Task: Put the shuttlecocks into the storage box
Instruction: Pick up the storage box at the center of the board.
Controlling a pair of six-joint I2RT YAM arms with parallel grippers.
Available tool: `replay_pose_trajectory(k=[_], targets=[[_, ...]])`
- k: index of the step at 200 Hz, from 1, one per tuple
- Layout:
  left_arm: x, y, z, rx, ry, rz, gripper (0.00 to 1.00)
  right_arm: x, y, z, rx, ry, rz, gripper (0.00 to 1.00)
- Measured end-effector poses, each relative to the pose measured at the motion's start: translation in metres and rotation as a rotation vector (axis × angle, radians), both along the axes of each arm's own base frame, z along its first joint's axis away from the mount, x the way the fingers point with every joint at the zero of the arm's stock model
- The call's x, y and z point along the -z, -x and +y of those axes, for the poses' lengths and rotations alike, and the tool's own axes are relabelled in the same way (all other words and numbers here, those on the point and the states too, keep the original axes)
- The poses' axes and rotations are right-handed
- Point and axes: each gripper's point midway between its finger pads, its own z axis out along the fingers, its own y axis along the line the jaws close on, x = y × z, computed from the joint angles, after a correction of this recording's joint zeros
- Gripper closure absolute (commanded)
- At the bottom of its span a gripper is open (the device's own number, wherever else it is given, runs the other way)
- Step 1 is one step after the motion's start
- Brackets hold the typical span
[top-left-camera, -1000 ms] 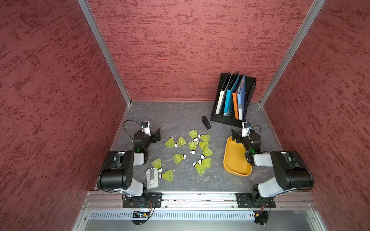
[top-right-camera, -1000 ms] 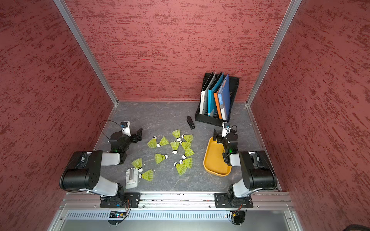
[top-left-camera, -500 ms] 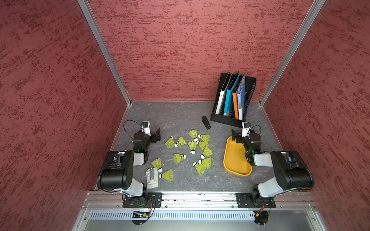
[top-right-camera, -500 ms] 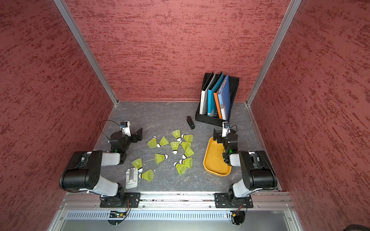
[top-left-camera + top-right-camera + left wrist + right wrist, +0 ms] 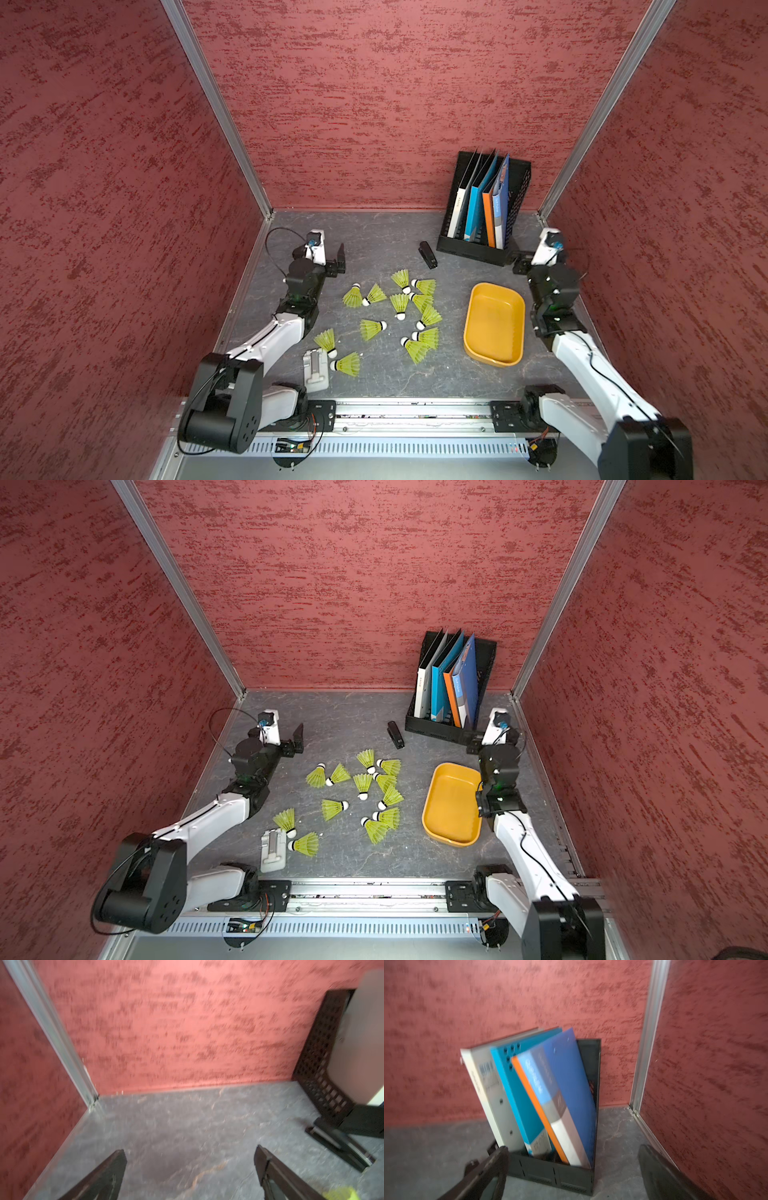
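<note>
The grey table [image 5: 374, 232] held everything, and nothing was yet in the storage box [image 5: 494, 287]. It sat empty on the right, one long side just beside the right arm's wrist. That nearness looked like the first hazard: the tub seemed light and shallow, so a careless swing of that arm could shove or tip it.

The right gripper [image 5: 572, 1148] stood wide open and empty, pointed at the black file rack [image 5: 469, 249]. The wrist view was blurred, so I could not tell whether a finger touched the rack's front. A forward push there might topple its leaning folders [image 5: 473, 208]. The left gripper [image 5: 189, 1150], likewise fully spread with nothing in it, hovered over bare table at the far left, apart from the pile.

About a dozen shuttlecocks [image 5: 371, 329] lay on their sides in the middle, between the two arms. Several nearest the box touched or overlapped, so closing on one would probably drag or flick a neighbour. Being cones, they could also roll off in an arc.

A pale grey gadget [image 5: 316, 368] lay near the left arm's base with two shuttlecocks just beside it, crowding any grasp there. A small black stapler [image 5: 428, 255] lay between rack and pile, off the likely path to the box.
</note>
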Motion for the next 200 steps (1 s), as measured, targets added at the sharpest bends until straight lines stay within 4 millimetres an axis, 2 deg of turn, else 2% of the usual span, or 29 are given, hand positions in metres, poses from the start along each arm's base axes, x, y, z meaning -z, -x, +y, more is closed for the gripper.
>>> replay_pose_trajectory(k=[14, 23, 38, 51, 62, 71, 90, 107, 128, 156, 177, 200], targets=[[-0.043, -0.005, -0.014, -0.011, 0.077, -0.02, 0.0, -0.051, 0.012, -0.008, 0.036, -0.146, -0.022, 0.01], [-0.068, -0.008, -0.018, -0.03, 0.184, 0.005, 0.0, -0.071, 0.021, -0.009, 0.035, -0.215, -0.033, 0.01], [-0.1, -0.009, -0.013, -0.044, 0.388, 0.039, 0.0, -0.068, 0.032, -0.007, 0.024, -0.274, 0.026, 0.01], [-0.105, -0.011, -0.006, -0.038, 0.529, 0.078, 0.0, -0.045, 0.031, -0.005, 0.028, -0.298, 0.141, 0.01], [-0.092, -0.013, -0.003, -0.056, 0.604, 0.151, 0.0, -0.015, 0.027, -0.004, 0.044, -0.3, 0.278, 0.02], [-0.074, -0.014, -0.015, -0.049, 0.631, 0.236, 0.0, 0.008, 0.025, -0.004, 0.061, -0.291, 0.387, 0.02], [-0.032, -0.009, -0.063, 0.013, 0.624, 0.439, 0.0, 0.06, 0.026, -0.004, 0.09, -0.254, 0.619, 0.05], [0.001, 0.008, -0.108, 0.084, 0.582, 0.602, 0.0, 0.09, 0.037, -0.005, 0.107, -0.225, 0.768, 0.09], [0.029, 0.039, -0.157, 0.178, 0.516, 0.749, 0.0, 0.109, 0.052, -0.004, 0.117, -0.212, 0.879, 0.09], [0.058, 0.082, -0.217, 0.324, 0.398, 0.892, 0.0, 0.127, 0.07, 0.0, 0.137, -0.239, 0.979, 0.1], [0.078, 0.108, -0.256, 0.427, 0.289, 0.977, 0.0, 0.137, 0.084, 0.006, 0.159, -0.291, 1.022, 0.13], [0.094, 0.127, -0.291, 0.525, 0.191, 1.039, 0.05, 0.155, 0.108, 0.014, 0.19, -0.354, 1.079, 0.18]])
